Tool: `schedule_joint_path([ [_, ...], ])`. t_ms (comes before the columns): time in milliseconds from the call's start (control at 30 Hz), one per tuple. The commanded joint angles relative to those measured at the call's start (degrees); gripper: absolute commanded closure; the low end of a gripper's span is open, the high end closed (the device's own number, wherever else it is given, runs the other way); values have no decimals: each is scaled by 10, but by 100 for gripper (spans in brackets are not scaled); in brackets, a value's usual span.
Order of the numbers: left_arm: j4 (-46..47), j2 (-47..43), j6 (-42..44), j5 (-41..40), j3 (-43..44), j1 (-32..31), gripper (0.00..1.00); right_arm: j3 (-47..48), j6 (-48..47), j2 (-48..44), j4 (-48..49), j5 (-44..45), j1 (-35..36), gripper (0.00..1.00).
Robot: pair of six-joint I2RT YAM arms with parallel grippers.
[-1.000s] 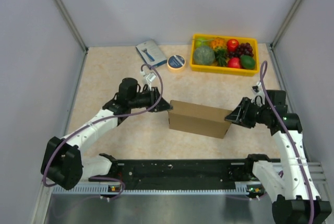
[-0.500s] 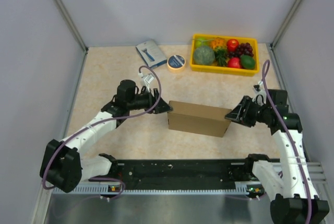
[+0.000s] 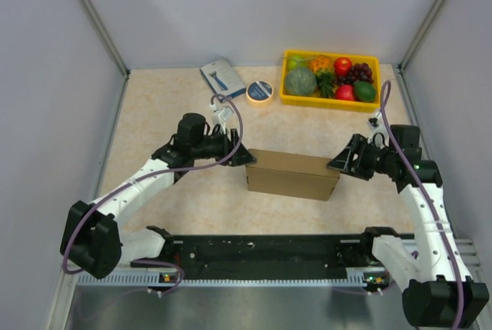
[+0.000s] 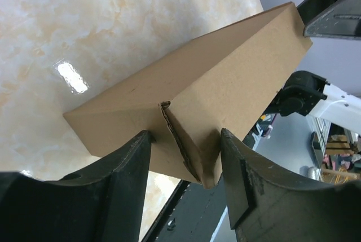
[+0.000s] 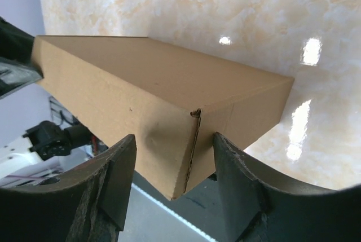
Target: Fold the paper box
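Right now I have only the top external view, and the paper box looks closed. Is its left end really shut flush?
Observer: No. In the left wrist view a raw flap edge stands proud on that end of the paper box.
Operator: Is the left gripper clamping it?
Observer: The left gripper has its jaws apart, with that flap edge between them; whether they touch it I cannot tell.
Operator: And the right end?
Observer: The right wrist view shows the right gripper open too, framing a corner seam that lies nearly flush.
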Motion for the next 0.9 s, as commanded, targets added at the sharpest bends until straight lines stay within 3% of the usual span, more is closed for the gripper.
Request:
schedule_joint_path([
  [0, 22, -2, 1, -17, -34, -15, 49, -12, 2, 2, 33, 23, 53, 44],
  [167, 29, -36, 2, -40, -63, -23, 55, -52, 24, -4, 73, 30, 87, 51],
  [367, -7, -88, 25, -89, -47, -22, 54, -63, 59, -5, 211, 51, 176, 54],
  [500, -27, -118, 38, -134, -43, -22, 54, -45, 30, 19, 283, 133, 262, 55],
  [667, -19, -194, 52, -194, -104, -22, 54, -103, 17, 2, 399, 182, 334, 55],
  [733, -3, -229, 44, -195, -137, -23, 53, -133, 15, -25, 403, 200, 351, 54],
  [867, 6, -341, 1, -194, -244, -23, 38, -207, 68, -92, 345, 229, 354, 51],
])
